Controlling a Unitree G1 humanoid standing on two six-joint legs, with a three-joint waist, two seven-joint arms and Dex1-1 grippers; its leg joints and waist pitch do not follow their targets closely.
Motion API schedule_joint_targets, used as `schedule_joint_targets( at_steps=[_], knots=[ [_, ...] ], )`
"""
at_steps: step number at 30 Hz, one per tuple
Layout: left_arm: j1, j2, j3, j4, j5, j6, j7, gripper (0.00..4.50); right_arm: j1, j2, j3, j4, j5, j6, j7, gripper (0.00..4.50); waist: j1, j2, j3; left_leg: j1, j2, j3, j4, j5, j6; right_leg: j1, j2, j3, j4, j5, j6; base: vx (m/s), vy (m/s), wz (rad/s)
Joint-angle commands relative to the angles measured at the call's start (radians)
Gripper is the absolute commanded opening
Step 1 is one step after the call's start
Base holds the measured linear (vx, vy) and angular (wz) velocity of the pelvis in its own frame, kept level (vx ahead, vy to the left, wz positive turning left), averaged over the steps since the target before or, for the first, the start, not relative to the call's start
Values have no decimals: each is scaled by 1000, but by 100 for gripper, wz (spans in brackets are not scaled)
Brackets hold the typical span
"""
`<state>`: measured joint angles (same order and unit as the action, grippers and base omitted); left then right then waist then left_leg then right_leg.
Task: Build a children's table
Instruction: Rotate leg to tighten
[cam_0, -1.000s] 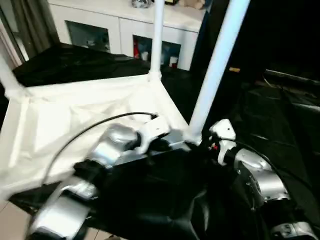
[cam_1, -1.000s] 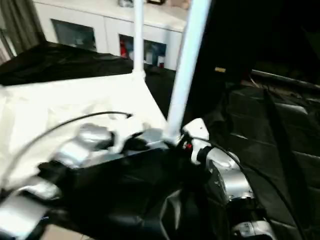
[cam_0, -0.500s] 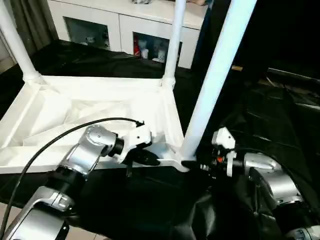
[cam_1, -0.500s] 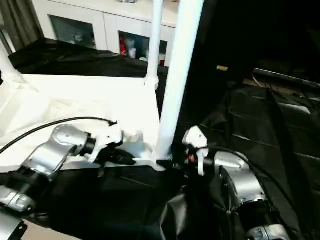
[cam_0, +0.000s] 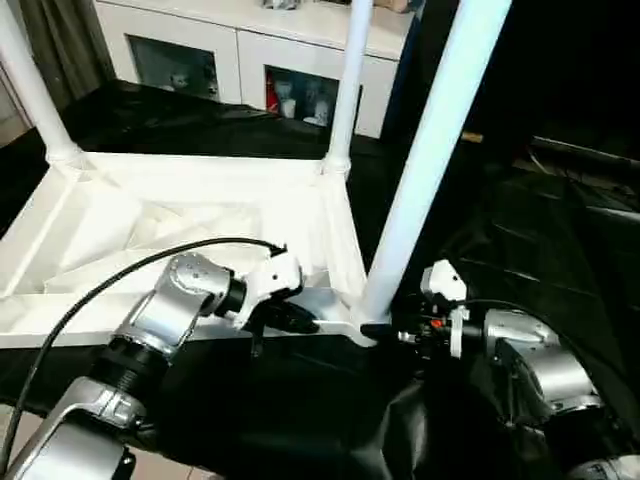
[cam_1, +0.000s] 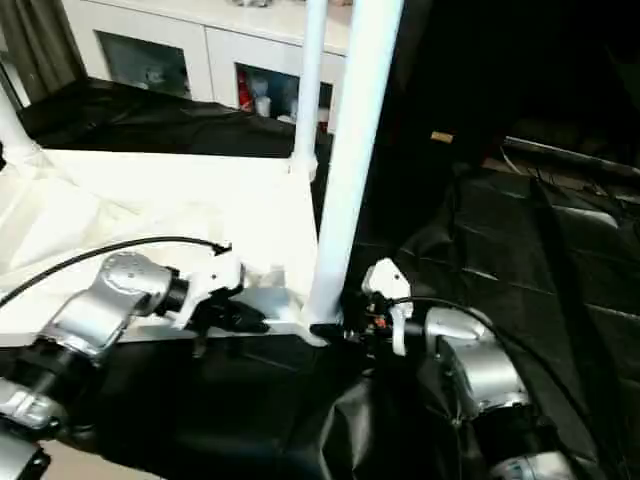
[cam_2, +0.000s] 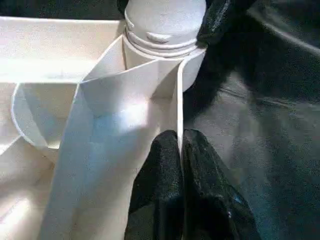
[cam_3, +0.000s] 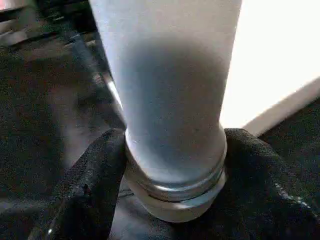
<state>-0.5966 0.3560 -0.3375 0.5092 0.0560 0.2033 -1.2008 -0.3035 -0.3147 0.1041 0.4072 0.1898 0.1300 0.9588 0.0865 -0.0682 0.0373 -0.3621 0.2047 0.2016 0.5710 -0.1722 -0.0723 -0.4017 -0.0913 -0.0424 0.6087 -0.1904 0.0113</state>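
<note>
- The children's table (cam_0: 190, 215) lies upside down on a black sheet (cam_0: 560, 240), its ribbed underside facing up, on the left half of the scene.
- Three white legs stand upright in its corner sockets: the near-right leg (cam_0: 425, 165), the far-right leg (cam_0: 350, 80) and the far-left leg (cam_0: 25, 80).
- The left hand (cam_0: 300, 322) is clenched on the thin near rim of the table top, just left of the near-right corner socket; in the left wrist view its two black fingers (cam_2: 162, 185) press flat against either side of the white wall.
- The left silver forearm (cam_0: 165, 315) reaches in from the near left, and a black cable (cam_0: 130, 270) arcs over it.
- The right hand (cam_0: 385, 332) sits at the foot of the near-right leg, coming in from the right.
- In the right wrist view its black fingers (cam_3: 95, 180) stand on both sides of the leg's base, touching it just above the ringed collar, so the hand is grasping the leg where it enters the socket.
- A white cabinet (cam_0: 250, 60) with glass doors stands at the far side, behind the far-right leg.
- The black sheet covers the surface right of the table and lies in folds near the right forearm (cam_0: 540, 365).
</note>
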Motion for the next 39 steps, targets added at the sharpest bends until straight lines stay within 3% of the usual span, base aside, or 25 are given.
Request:
schedule_joint_targets(
  at_steps=[1, 6, 9, 10, 11, 14, 16, 20, 21, 22, 26, 29, 31, 32, 35, 37, 39],
  knots=[
    [-3, -90, 13, 95, 5, 34, 176, 0, 2, 49, -20, 23, -24, 19, -142, 273, 0, -10, -43, 12, 26, -14, -67, -280, 2, 32, -51, 33, -85, -336, -171, 0, 0, 0],
    [-68, -194, 43, 208, 31, 53, 385, 0, 6, 145, -52, 32, -38, 41, -333, 272, 4, -7, -39, 23, 22, -19, -68, -350, -7, 17, -53, 33, -110, -501, -106, 0, 0, 0],
    [-107, -248, 49, 273, 54, 38, 471, 0, -2, 200, -49, 22, -74, 43, -446, 272, 4, 2, -39, 21, 21, -23, -72, -362, -12, 16, -51, 32, -114, -518, -88, 0, 0, 0],
    [-111, -252, 47, 279, 59, 34, 471, 0, -4, 207, -47, 19, -74, 41, -449, 272, 3, -3, -40, 20, 21, -26, -73, -368, -12, 20, -52, 29, -114, -527, -81, 0, 0, 0],
    [-120, -262, 40, 293, 68, 20, 469, 0, -9, 220, -36, 9, -81, 28, -452, 272, 2, 3, -40, 16, 20, -27, -75, -367, -7, 20, -53, 29, -116, -523, -76, 0, 0, 0],
    [-127, -265, 30, 298, 71, 13, 441, 0, -8, 223, -22, -8, -78, 3, -422, 272, 3, 3, -43, 13, 20, -27, -76, -359, 4, 24, -53, 29, -116, -498, -77, 0, 0, 0],
    [-127, -251, 14, 293, 74, -2, 391, 0, -8, 204, -24, -19, -61, -18, -383, 328, 5, 4, -44, 12, 22, -26, -77, -342, 15, 25, -53, 31, -113, -457, -91, 0, 0, 0],
    [-117, -225, 6, 282, 62, -24, 319, 0, -9, 160, -28, -29, -40, -6, -316, 352, 5, 5, -47, 5, 22, -24, -75, -317, 27, 31, -52, 31, -106, -395, -109, 0, 0, 0],
    [-101, -200, -3, 262, 55, -38, 266, 0, -12, 124, -22, -26, -41, -10, -271, 362, 5, 4, -46, 5, 22, -24, -75, -316, 32, 31, -52, 30, -106, -389, -115, 0, 0, 0],
    [-81, -167, -12, 234, 46, -55, 192, 0, -14, 78, -16, -27, -40, -11, -206, 374, 4, 1, -47, -1, 22, -25, -75, -303, 36, 39, -53, 29, -103, -383, -115, 0, 0, 0],
    [-40, -110, -21, 178, 15, -88, 66, 0, -14, 13, -11, -42, -25, -4, -105, 384, 6, 0, -49, 0, 26, -21, -71, -273, 45, 36, -55, 30, -100, -358, -129, 0, 0, 0],
    [-10, -80, -22, 129, -18, -95, -13, 0, -16, -12, -12, -50, -7, 3, -54, 384, 8, 0, -52, 3, 30, -18, -68, -231, 53, 36, -53, 29, -85, -268, -164, 17, -1, 0],
    [25, -33, -34, 57, -45, -65, -99, 0, -15, -36, -7, -70, 23, 20, 27, 384, 9, 1, -57, 3, 31, -16, -63, -182, 66, 41, -50, 29, -70, -156, -197, 55, 3, 1],
    [33, -20, -38, 42, -47, -57, -115, 0, -14, -43, -1, -74, 28, 24, 51, 384, 8, -2, -55, -2, 29, -14, -61, -146, 90, 43, -46, 28, -60, -81, -222, 52, 13, -1],
    [47, 3, -37, 15, -49, -51, -139, 0, -7, -66, 25, -84, 27, 38, 101, 384, 9, 1, -56, 6, 29, -9, -57, -131, 101, 40, -44, 28, -57, -47, -242, 17, 4, 0],
    [51, 8, -33, 7, -51, -49, -142, 0, -3, -74, 37, -87, 30, 48, 124, 384, 9, -5, -53, 4, 28, -9, -59, -153, 94, 42, -47, 28, -61, -84, -236, 0, 0, 0],
    [53, 11, -31, 4, -50, -48, -145, 0, -2, -77, 41, -84, 27, 42, 126, 369, 10, -3, -51, 6, 30, -10, -61, -179, 77, 41, -50, 29, -67, -142, -223, 0, 0, 0]
  ],
)
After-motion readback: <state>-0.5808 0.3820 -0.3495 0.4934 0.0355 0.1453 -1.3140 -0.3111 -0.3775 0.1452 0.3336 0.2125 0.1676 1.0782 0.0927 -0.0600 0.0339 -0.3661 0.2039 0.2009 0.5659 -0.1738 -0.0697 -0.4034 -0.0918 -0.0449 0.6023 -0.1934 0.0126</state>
